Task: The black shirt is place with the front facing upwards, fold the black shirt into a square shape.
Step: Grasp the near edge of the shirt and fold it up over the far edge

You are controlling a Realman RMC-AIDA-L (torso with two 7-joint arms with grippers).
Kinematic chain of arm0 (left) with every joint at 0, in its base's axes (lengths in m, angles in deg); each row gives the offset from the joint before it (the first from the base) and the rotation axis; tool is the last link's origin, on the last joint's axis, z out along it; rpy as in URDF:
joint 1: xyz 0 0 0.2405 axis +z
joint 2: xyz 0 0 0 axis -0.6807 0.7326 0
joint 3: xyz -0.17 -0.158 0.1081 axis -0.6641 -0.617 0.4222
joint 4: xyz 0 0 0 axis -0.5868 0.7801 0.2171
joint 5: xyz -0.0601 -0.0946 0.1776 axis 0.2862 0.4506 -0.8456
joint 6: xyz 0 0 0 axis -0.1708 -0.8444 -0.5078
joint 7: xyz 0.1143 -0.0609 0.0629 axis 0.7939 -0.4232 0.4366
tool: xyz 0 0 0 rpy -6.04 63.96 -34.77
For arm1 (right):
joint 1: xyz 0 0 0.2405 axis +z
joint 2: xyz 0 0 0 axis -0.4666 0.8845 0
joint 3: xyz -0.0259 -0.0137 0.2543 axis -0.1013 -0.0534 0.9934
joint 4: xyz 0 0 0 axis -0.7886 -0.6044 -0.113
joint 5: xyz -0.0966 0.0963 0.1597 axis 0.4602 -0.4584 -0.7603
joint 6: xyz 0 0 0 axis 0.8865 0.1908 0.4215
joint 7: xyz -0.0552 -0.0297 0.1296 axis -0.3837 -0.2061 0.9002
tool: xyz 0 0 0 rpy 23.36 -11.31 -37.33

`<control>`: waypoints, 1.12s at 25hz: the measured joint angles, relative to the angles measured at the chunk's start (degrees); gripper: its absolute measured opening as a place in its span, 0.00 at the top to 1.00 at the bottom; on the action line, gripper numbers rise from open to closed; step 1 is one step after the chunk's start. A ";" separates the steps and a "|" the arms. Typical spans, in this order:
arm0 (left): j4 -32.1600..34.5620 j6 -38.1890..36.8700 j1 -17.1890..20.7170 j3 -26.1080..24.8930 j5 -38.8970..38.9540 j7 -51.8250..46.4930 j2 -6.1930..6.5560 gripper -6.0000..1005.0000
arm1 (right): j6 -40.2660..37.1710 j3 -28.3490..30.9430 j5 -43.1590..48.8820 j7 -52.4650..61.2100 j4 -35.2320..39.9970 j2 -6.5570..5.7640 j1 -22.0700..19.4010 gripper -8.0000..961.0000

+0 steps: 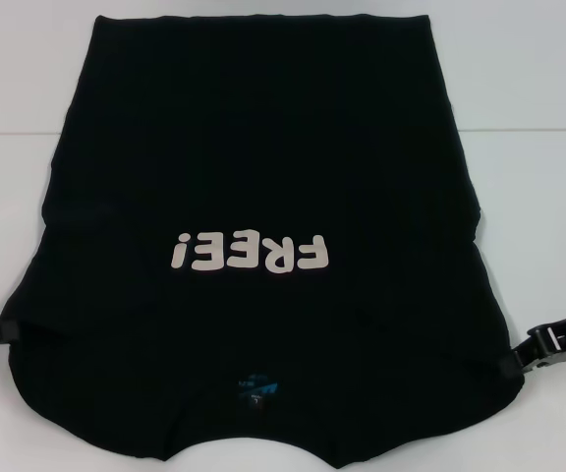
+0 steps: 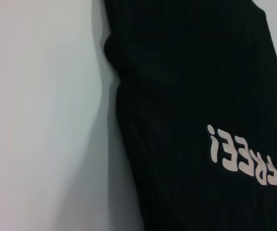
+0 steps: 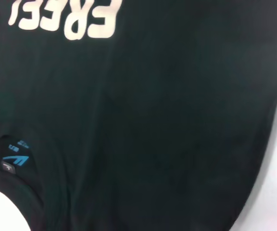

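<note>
Your black shirt [image 1: 263, 177] lies front up on the white bench [image 1: 538, 59], its print reading "FREE!" [image 1: 251, 253]. The left hand [image 1: 6, 330] and right hand [image 1: 529, 354] pinch its side edges.

Both pincers' tips show against the black shirt at its edges.
</note>
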 joint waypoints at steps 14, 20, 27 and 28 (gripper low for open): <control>-0.52 -1.42 0.22 0.14 0.12 0.15 0.16 0.98 | -1.17 0.72 -0.18 -1.16 0.30 -1.13 -0.75 0.92; -0.50 -1.43 0.22 0.03 0.15 0.21 0.13 0.98 | -1.60 0.27 -0.02 -0.48 0.52 -1.14 -0.81 0.89; -0.49 -1.42 0.22 0.00 0.15 0.59 -0.02 0.98 | -1.24 0.44 0.67 0.73 0.70 -1.14 -1.11 0.71; -0.51 -1.40 0.21 0.00 0.15 0.60 -0.07 0.98 | -1.23 0.48 0.67 0.72 0.74 -1.16 -1.19 0.67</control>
